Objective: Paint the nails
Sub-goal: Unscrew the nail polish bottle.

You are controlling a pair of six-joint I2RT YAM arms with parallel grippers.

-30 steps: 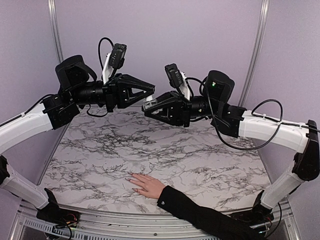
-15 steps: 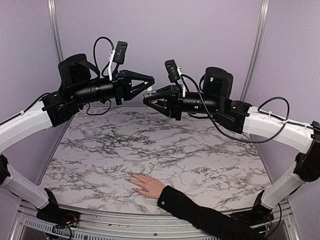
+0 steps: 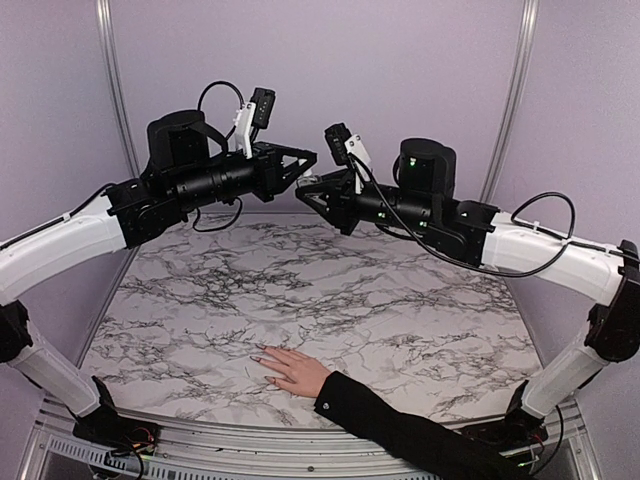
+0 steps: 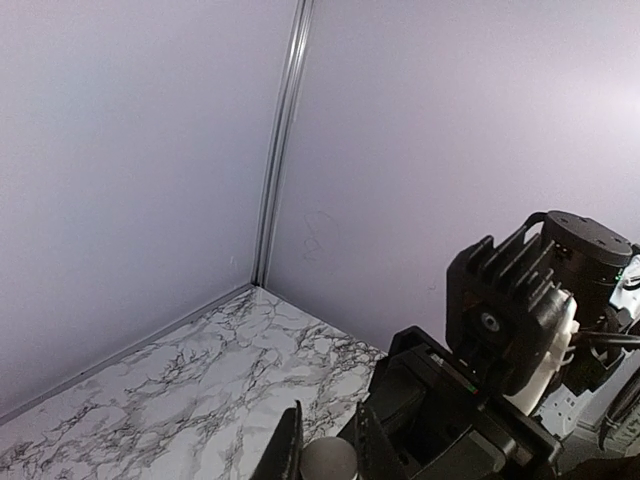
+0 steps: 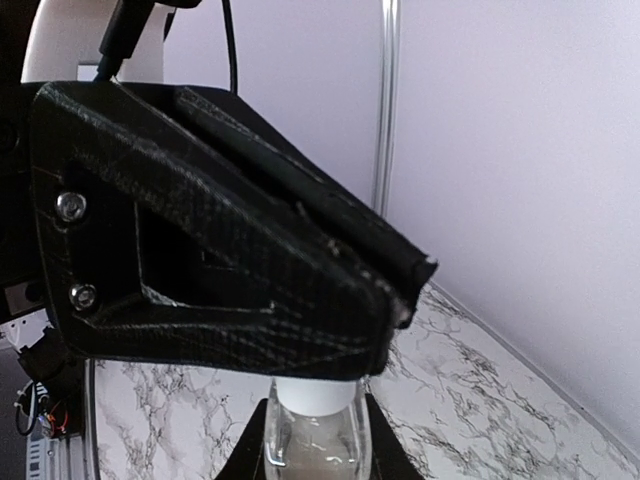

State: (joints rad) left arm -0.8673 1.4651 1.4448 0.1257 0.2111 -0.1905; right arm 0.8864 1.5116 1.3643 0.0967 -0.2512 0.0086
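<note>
Top external view: two arms rise from the near edge of one marble-patterned table (image 3: 430,300), and their two claws meet nose to nose high above it, well away from the back wall. The left gripper (image 3: 310,162) reaches in from the left and the right gripper (image 3: 303,190) from the right, tips touching or nearly so. Each wrist carries one small camera above its claw.

One pale hand (image 3: 292,370) lies flat on the table near the front edge, palm down, fingers spread and pointing left. One black sleeve (image 3: 400,432) runs from it off to the lower right. The nails (image 3: 258,350) sit at those fingertips, well below and well apart from both claws; they are too small here to count.

In the right wrist view, the right claw is clamped on one small clear bottle (image 5: 315,437), held upright between its two fingers, with a white top just above the glass. The left claw's black fingers lie pressed together right over that top.

In the left wrist view, the left claw's two fingers are closed on one pale round cap (image 4: 328,460). The right arm's wrist fills the corner beside it.
</note>
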